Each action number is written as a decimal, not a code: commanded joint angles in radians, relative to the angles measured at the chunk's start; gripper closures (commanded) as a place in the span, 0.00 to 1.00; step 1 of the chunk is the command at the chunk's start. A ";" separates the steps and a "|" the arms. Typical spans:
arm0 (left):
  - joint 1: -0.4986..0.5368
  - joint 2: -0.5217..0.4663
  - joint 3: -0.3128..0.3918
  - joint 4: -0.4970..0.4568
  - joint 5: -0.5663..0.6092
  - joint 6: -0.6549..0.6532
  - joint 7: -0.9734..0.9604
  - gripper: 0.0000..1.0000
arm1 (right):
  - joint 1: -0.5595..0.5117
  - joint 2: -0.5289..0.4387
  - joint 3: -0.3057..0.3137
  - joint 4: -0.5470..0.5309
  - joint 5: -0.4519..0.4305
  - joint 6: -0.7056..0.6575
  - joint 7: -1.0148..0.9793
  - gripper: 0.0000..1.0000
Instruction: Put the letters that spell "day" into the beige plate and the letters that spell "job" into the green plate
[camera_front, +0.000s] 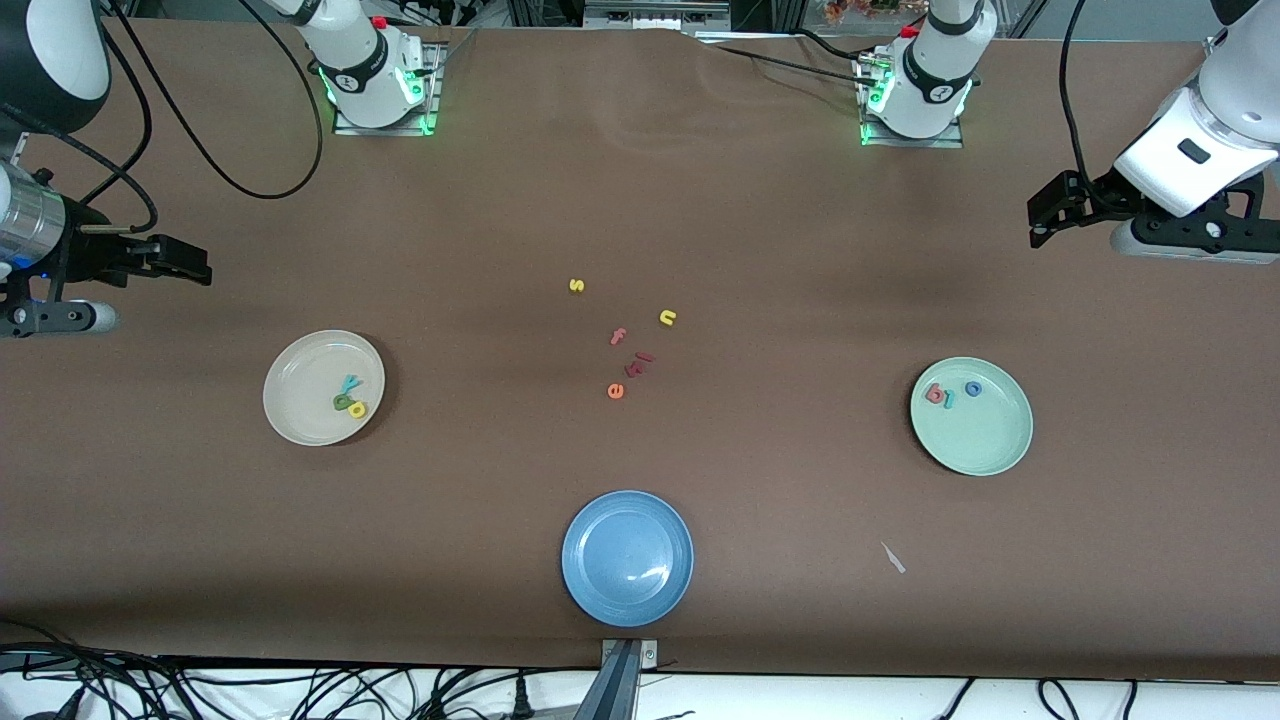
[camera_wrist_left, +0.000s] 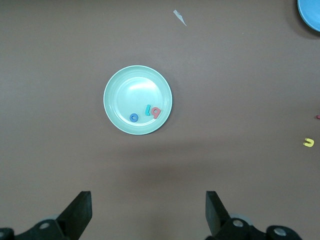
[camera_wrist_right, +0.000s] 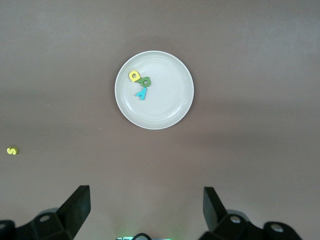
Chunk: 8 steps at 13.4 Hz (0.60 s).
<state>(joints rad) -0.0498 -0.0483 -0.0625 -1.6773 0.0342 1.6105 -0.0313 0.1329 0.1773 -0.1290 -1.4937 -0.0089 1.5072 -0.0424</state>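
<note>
With 3 "day" letters (camera_front: 349, 397) in beige plate (camera_front: 300, 412) and 3 "job" letters (camera_front: 950, 393) in green plate (camera_front: 990, 440), task looks done; left tool (camera_wrist_left: 147, 212) and right tool (camera_wrist_right: 145, 210) released, empty, raised at counter ends.

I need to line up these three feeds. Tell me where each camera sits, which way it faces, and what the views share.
Front view: high across the table, facing both bases; sees the beige plate, green plate, blue plate, both arms.
Left wrist view: on the left arm, looking down on the green plate; open left end effector shows.
Right wrist view: on the right arm, looking down on the beige plate; open right end effector shows.
Shared: each plate appears in front and one wrist view.
</note>
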 joint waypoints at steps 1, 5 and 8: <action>0.025 -0.016 0.001 -0.018 -0.014 0.014 0.057 0.00 | -0.004 -0.004 0.000 -0.002 0.017 -0.001 0.007 0.00; 0.047 -0.016 -0.034 -0.015 -0.014 0.014 0.053 0.00 | -0.004 -0.004 0.000 -0.002 0.018 -0.001 0.006 0.00; 0.045 -0.015 -0.034 -0.015 -0.014 0.014 0.051 0.00 | -0.004 -0.004 0.000 -0.003 0.017 -0.002 0.006 0.00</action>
